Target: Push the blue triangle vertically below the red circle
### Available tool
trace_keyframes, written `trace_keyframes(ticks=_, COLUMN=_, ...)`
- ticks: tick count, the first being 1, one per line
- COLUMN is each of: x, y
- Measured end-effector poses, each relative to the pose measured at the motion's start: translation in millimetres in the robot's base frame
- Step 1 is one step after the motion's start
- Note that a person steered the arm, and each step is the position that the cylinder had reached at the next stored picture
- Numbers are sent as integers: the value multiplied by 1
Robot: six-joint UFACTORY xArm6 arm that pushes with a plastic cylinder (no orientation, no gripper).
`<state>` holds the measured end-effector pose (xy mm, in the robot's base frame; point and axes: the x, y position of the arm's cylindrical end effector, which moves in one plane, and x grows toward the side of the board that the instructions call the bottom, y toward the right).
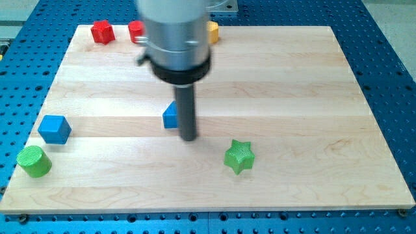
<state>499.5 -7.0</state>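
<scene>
Seven blocks show on the wooden tabletop [292,78]. My tip [188,138] rests near the middle of the board, touching or just beside the right edge of the blue triangle [169,116], which is half hidden behind the rod; there are no jaws on this arm, only the plain rod, and it holds nothing.

There are two blue blocks: that triangle and a blue cube [54,129] near the view's left edge. There are two green ones: a green cylinder [34,161] at the lower left, just below the cube, and a green star [239,156] to the lower right of my tip. There are two red ones at the view's top left: a red star [102,31] and the red circle [136,31], the latter partly covered by the arm's body. One yellow block [212,31] peeks out at the top, its shape unclear.

The blue triangle lies below and to the right of the red circle, well apart from it.
</scene>
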Motion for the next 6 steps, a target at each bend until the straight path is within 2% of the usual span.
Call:
trace_keyframes(ticks=1, x=-13, y=-4)
trace_keyframes(ticks=2, x=-15, y=-68)
trace_keyframes(ticks=3, x=-58, y=-82)
trace_keyframes(ticks=4, x=-81, y=-102)
trace_keyframes(ticks=5, x=-78, y=-121)
trace_keyframes(ticks=6, x=-116, y=-130)
